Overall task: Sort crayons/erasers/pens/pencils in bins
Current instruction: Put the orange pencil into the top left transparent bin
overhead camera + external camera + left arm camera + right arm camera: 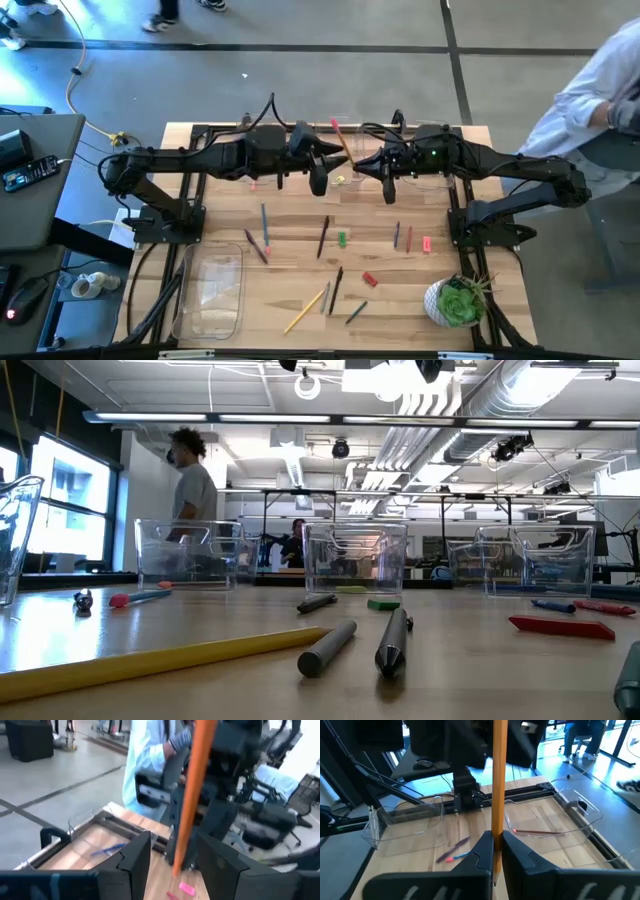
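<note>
An orange pencil with a pink eraser end stands above the table's far middle, between my two grippers. My right gripper is shut on it. My left gripper is open. Its two fingers stand on either side of the pencil without touching it. Three clear bins stand along the far side. A longer clear bin lies near left. Pens, crayons, erasers and a yellow pencil lie loose on the table. My right gripper pinches the orange pencil near its lower end between its two fingers. The fingers come about level from the table's right and lie across it. The pencil is lifted clear and stands steeply, with its pink eraser end up and toward the far edge.
One far bin holds pens and another a red stick. A green potted plant stands at the near right corner. A green eraser and red erasers lie mid-table. A person is at the far right.
</note>
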Robot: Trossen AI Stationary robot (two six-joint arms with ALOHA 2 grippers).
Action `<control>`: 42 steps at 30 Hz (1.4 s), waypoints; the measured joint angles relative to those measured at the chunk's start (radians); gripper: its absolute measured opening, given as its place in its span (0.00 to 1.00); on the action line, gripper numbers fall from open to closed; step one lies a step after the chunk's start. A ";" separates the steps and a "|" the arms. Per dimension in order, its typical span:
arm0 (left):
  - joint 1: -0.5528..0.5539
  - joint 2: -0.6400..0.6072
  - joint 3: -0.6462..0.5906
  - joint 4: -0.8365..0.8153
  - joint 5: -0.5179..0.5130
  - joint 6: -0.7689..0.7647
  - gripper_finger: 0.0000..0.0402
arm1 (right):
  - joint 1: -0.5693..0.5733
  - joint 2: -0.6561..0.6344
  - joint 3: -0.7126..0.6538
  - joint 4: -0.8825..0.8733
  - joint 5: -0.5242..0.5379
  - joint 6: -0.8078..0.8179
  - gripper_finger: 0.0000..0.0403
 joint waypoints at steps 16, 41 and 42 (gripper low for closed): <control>0.031 0.001 0.000 0.136 -0.001 0.008 0.20 | -0.016 0.000 0.000 -0.013 -0.005 -0.043 0.01; 0.035 0.017 0.000 0.023 -0.214 0.009 0.01 | -0.143 0.001 0.001 -0.084 -0.106 -0.156 0.29; 0.038 0.017 0.000 0.002 -0.224 0.006 0.01 | -0.146 0.001 0.001 -0.087 -0.098 -0.156 0.32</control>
